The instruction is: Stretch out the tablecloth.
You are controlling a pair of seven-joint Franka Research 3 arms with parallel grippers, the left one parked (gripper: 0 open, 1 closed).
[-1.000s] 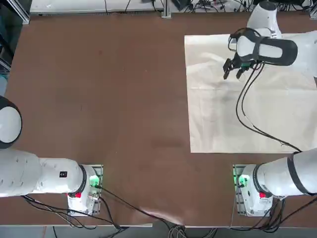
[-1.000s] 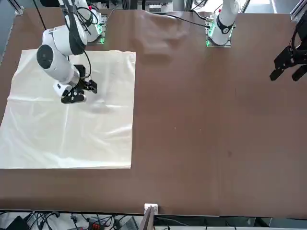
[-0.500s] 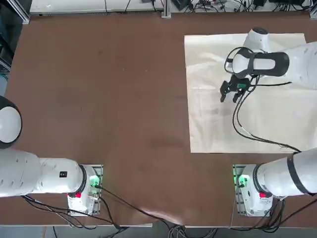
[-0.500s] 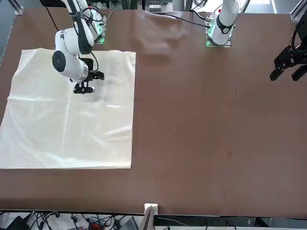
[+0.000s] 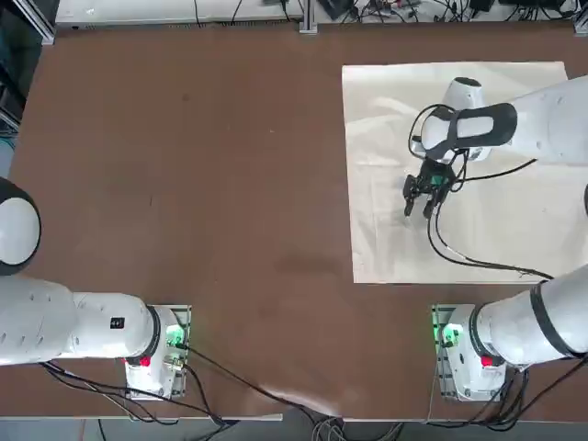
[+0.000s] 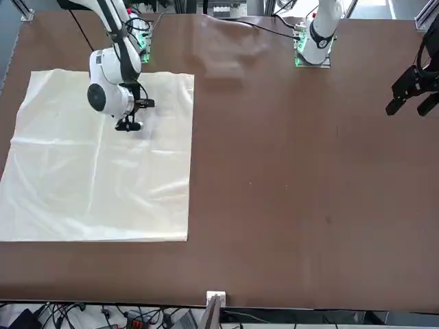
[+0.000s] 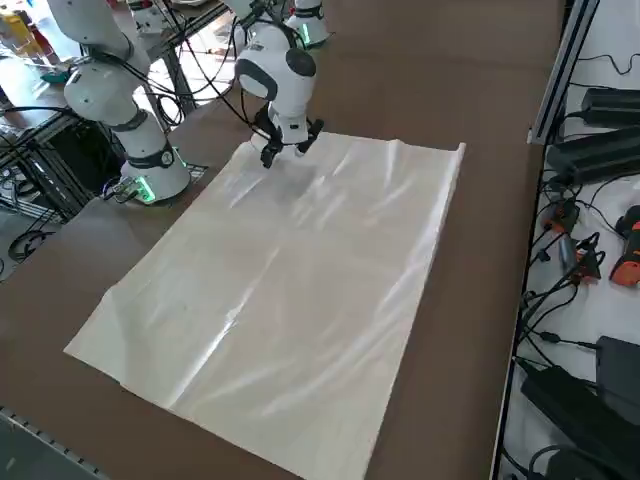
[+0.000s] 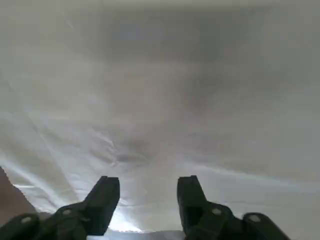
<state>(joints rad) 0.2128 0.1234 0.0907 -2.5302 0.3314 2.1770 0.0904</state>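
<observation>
tool [image 5: 418, 211] nearer tablecloth's [image 5: 395, 239] near edge

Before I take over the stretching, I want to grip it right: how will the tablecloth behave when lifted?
Probably floppy: the tablecloth looks thin and creased, so it should droop from the right gripper, open above it. It seems light for its spread, and likely to wrinkle if pushed, as its surface already ripples.

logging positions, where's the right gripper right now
In the top view, the right gripper is in the right half, over the tablecloth, near its left edge, fingers apart.
</observation>
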